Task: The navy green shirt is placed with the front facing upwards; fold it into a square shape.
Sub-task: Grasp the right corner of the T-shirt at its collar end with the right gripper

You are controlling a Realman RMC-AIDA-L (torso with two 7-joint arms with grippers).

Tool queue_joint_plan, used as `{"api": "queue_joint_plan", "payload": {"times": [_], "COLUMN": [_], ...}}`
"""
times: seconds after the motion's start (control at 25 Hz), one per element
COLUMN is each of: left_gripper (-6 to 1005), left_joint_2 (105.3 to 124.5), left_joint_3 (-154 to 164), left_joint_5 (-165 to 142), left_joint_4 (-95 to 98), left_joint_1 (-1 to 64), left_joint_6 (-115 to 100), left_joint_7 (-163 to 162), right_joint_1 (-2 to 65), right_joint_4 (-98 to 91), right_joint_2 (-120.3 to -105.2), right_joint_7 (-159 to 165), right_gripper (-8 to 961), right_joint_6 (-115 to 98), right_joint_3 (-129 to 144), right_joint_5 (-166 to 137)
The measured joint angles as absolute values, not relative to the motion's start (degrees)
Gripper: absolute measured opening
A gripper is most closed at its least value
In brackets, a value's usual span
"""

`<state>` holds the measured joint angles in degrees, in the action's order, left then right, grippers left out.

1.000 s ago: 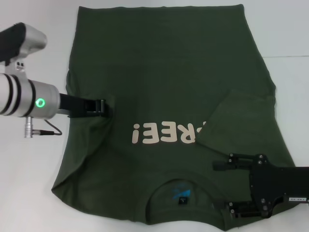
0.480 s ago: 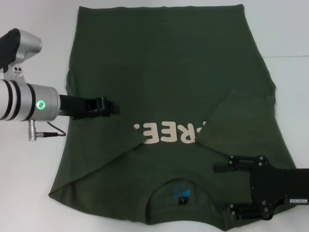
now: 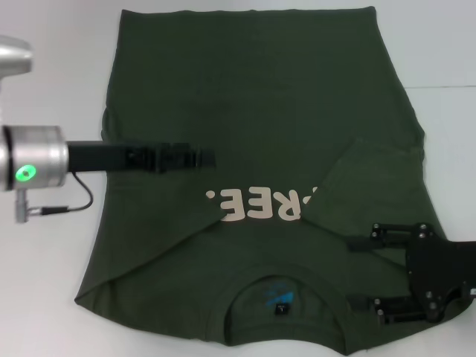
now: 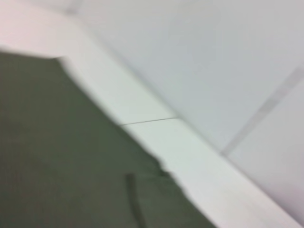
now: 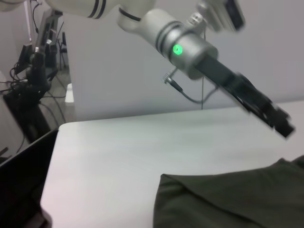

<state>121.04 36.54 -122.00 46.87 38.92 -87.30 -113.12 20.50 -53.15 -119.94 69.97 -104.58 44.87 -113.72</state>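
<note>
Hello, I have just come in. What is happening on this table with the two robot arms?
A two-armed robot is folding the navy green shirt, which lies front up on the white table with its collar nearest the robot. Both sleeves are already folded in over the body and partly cover the cream letters. The left tool reaches over the shirt's middle, above the letters; whether it is open is unclear. The right tool sits open near the collar's right side, holding no cloth. The square is not yet made.

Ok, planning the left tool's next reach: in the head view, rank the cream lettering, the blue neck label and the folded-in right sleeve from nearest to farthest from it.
From the left tool, over the navy green shirt:
1. Cream lettering, just below it toward the collar.
2. Blue neck label at the collar and folded-in right sleeve: too close to call.
</note>
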Motion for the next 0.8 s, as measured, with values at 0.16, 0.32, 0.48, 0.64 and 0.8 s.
{"api": "queue_joint_plan", "payload": {"times": [0.16, 0.32, 0.48, 0.64, 0.8], "left_gripper": [683, 841, 930, 951, 950], "left_joint_2": [120.15, 119.95, 120.35, 121.06, 121.43], "left_joint_3": [34.85, 35.3, 35.29, 35.05, 35.1], "left_joint_5": [-121.89, -125.23, -126.98, -126.59, -126.47], "left_joint_4": [46.71, 46.11, 44.44, 44.24, 43.59], "left_joint_1": [37.82, 36.98, 36.02, 34.92, 34.76], "left_joint_6": [-98.53, -106.46, -109.3, -108.78, -107.8], "left_joint_7": [-101.03, -93.66, -89.2, -87.02, -86.57], "right_joint_1": [19.29, 18.39, 18.17, 18.56, 20.23], "right_joint_4": [-61.58, -68.57, -75.11, -80.5, -84.95], "right_joint_2": [-120.16, -120.06, -120.2, -120.05, -119.69], "right_joint_7": [80.53, 89.8, 97.94, 107.67, 117.99], "right_gripper": [805, 805, 806, 806, 772], "right_joint_6": [-106.11, -106.76, -106.48, -103.63, -101.02], "right_joint_3": [48.4, 51.31, 52.09, 51.42, 49.42], "right_joint_5": [-113.79, -115.28, -119.23, -121.99, -126.88]}}
